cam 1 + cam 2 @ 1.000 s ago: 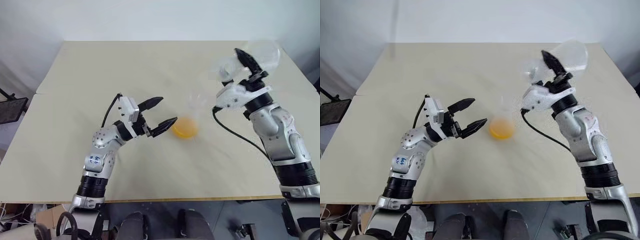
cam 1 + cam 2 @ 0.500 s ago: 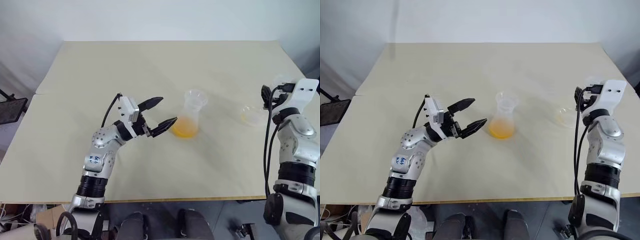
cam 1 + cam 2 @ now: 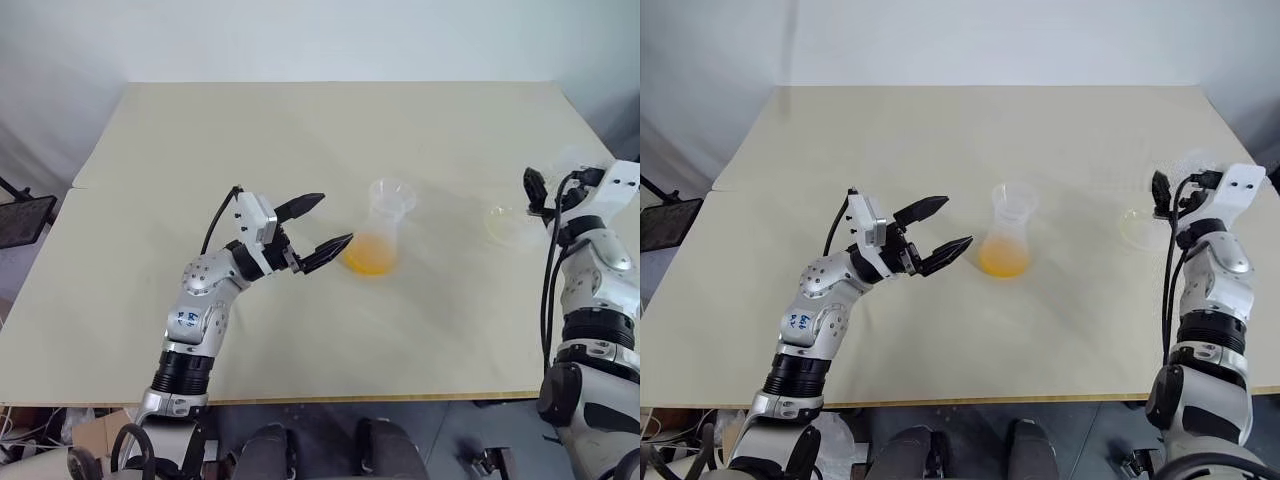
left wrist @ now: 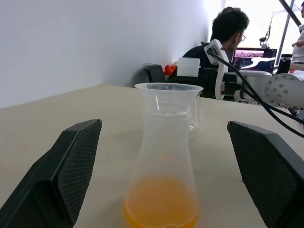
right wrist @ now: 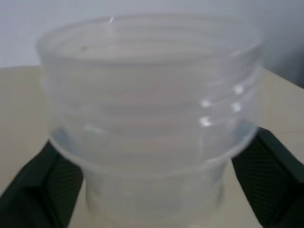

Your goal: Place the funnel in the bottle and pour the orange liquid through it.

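Observation:
The clear bottle (image 3: 381, 232) stands at mid-table with the small clear funnel (image 3: 392, 194) seated in its neck. Orange liquid (image 3: 369, 257) pools in its wide base. My left gripper (image 3: 336, 220) hovers open just left of the bottle, and in the left wrist view the bottle (image 4: 164, 156) stands ahead between the two fingers. Near the table's right edge my right gripper (image 3: 548, 185) is open. One of its fingers (image 5: 45, 185) stands on each side of an upright clear pouring vessel (image 5: 152, 118), which has a faint yellow film in its bottom (image 3: 509, 223).
The cream table (image 3: 300, 130) has open surface behind and in front of the bottle. A black stand (image 3: 22, 218) sits beyond the table's left side. In the left wrist view a person (image 4: 229, 29) sits at a screen beyond the table.
My right arm swung right and down from high above the bottle, bringing the tipped pouring vessel upright near the right edge. The bottle and funnel now show clearly. The left gripper stayed still.

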Motion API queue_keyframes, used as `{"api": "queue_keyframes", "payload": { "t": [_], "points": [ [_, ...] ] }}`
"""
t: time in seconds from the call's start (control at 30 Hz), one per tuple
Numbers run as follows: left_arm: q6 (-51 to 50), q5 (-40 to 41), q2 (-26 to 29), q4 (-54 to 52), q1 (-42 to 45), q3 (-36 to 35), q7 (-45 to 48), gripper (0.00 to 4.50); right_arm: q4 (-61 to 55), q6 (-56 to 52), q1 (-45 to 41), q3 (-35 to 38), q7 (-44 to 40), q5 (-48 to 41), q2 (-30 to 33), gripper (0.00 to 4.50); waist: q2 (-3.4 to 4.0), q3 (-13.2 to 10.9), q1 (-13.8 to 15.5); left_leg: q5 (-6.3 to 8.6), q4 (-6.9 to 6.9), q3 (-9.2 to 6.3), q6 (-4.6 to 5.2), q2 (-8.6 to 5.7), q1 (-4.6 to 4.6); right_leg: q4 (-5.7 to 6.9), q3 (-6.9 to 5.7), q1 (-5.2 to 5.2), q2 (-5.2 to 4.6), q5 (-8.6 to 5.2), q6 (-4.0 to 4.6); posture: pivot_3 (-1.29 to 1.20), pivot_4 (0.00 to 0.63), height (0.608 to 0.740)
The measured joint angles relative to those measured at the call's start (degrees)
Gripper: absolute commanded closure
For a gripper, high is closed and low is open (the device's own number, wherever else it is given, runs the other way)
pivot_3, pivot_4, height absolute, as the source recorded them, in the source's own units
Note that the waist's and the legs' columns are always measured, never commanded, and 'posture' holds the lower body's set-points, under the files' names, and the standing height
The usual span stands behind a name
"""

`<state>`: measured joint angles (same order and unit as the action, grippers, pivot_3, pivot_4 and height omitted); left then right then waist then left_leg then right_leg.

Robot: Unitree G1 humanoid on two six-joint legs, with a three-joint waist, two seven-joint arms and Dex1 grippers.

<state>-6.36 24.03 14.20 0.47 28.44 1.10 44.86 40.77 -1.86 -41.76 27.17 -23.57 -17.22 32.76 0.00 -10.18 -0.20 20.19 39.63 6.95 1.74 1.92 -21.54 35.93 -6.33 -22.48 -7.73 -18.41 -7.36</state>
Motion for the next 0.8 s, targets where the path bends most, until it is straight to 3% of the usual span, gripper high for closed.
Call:
{"api": "queue_keyframes", "payload": {
  "t": [0.5,0.63,0.8],
  "points": [
    [-0.9,0.4,4.5,-1.9,-2.7,-2.1,0.5,0.00,-16.5,2.3,8.0,2.1,-4.5,-3.5,5.2,0.03,0.00,0.0,0.1,0.00,-0.01,-0.01,0.00,-0.01,-0.01,-0.03,-0.01,0.00,-0.02,0.00,0.00,0.00,0.150,0.740],
    [-2.0,0.7,8.4,-5.1,-5.8,-3.0,1.7,0.00,-23.5,6.0,9.9,2.2,-11.4,-6.4,6.6,0.03,0.00,0.0,0.1,0.00,-0.02,-0.01,0.00,-0.01,0.00,-0.03,0.01,-0.01,-0.03,0.00,0.00,0.00,0.150,0.740],
    [-3.7,2.1,13.6,-9.7,-11.3,-5.6,3.6,0.00,-32.7,0.6,15.5,0.7,-23.8,-13.7,10.5,0.03,-0.01,0.0,0.2,0.01,-0.02,-0.09,0.01,0.02,0.02,-0.06,-0.01,0.06,-0.04,0.00,0.00,0.00,0.150,0.740]
  ]
}}
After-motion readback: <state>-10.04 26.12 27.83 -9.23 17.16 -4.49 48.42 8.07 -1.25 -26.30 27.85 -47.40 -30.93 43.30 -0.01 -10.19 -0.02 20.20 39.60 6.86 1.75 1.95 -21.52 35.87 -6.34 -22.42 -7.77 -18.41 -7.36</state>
